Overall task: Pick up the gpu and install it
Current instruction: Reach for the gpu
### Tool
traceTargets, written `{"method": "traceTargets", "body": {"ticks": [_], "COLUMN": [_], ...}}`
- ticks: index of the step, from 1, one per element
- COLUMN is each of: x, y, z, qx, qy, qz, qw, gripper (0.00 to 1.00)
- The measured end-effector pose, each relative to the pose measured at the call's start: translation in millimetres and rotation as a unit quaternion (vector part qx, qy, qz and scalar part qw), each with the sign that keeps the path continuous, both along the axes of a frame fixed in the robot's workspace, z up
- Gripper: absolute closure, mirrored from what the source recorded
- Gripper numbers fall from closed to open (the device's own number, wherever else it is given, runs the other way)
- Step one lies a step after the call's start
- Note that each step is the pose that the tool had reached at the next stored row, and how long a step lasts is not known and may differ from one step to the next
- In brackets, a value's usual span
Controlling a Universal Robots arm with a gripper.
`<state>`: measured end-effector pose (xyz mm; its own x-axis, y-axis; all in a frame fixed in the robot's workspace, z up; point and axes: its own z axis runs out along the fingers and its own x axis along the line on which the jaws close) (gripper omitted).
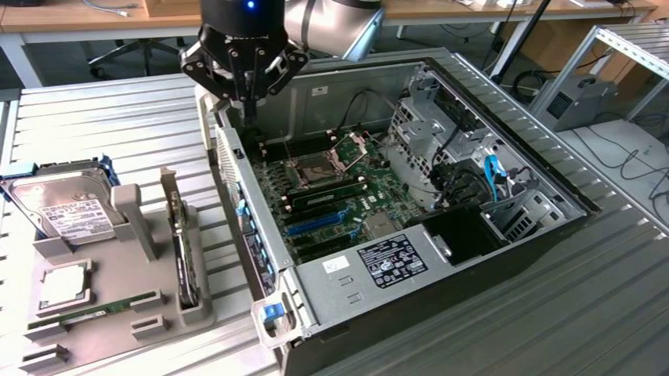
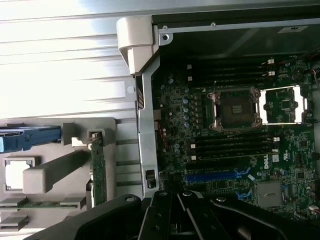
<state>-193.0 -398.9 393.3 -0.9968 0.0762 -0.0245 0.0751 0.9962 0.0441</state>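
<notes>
The gpu point(image 1: 186, 262) stands on edge in a slot of the grey holder point(image 1: 110, 337) at the exterior view's left, its silver bracket pointing up. In the wrist view the gpu point(image 2: 97, 170) shows as a thin green strip beside the case wall. My gripper point(image 1: 249, 110) hangs high over the rear corner of the open computer case point(image 1: 522, 157), well away from the gpu. Its fingers meet at the tips with nothing between them. On the motherboard point(image 1: 345, 188) lies a blue expansion slot point(image 1: 313, 223), seen too as the blue slot point(image 2: 215, 176).
The holder also carries a hard drive point(image 1: 63, 207) in a blue frame, a processor point(image 1: 65, 286) and a RAM stick point(image 1: 94, 312). Inside the case are the open processor socket point(image 2: 235, 107), a drive cage point(image 1: 428, 117) and cables point(image 1: 497, 176). Everything rests on a slatted metal table point(image 1: 125, 125).
</notes>
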Motion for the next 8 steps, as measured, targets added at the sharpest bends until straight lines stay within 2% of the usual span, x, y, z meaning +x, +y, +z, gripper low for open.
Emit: {"method": "traceTargets", "body": {"ticks": [8], "x": [-3.9], "y": [0.0], "z": [0.0], "qx": [0.0000], "qy": [0.0000], "qz": [0.000], "qw": [1.0000], "gripper": [0.89]}}
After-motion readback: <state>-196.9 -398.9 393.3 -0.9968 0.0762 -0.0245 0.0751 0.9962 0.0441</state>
